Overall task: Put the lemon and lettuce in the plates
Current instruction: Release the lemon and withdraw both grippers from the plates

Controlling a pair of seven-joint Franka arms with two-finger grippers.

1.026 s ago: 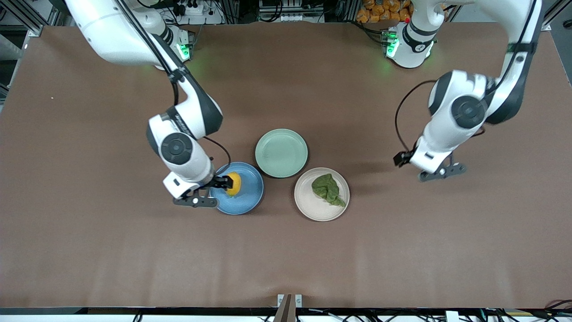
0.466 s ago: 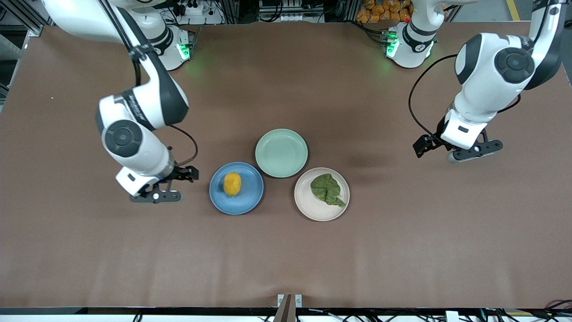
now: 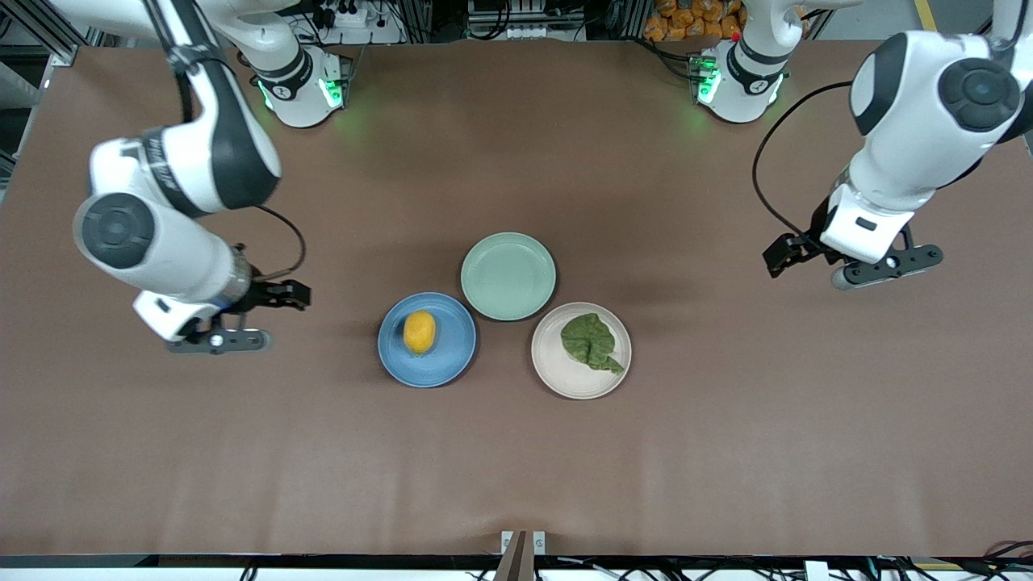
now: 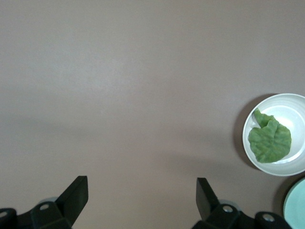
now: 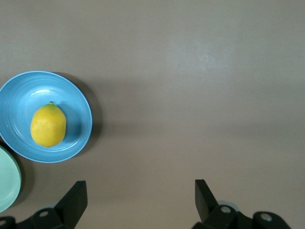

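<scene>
The yellow lemon (image 3: 420,332) (image 5: 48,125) lies in the blue plate (image 3: 452,367) (image 5: 28,93). Beside it, toward the left arm's end, the crinkled green lettuce (image 3: 591,342) (image 4: 269,140) lies flat in the cream plate (image 3: 561,375) (image 4: 294,113). My right gripper (image 3: 297,294) (image 5: 140,193) hangs open over bare table toward the right arm's end, well apart from the blue plate, with nothing between its fingers. My left gripper (image 3: 781,254) (image 4: 142,191) is likewise open with nothing in it, over bare table toward the left arm's end, far from the cream plate.
A mint-green plate (image 3: 508,276) (image 4: 298,205) (image 5: 7,183) with nothing on it sits just farther from the front camera than the other two, touching or nearly touching both. The brown table (image 3: 516,468) carries nothing else.
My right gripper has let go of the lemon in the blue plate and drawn back toward its own end of the table. The left gripper has also pulled away toward its end.
</scene>
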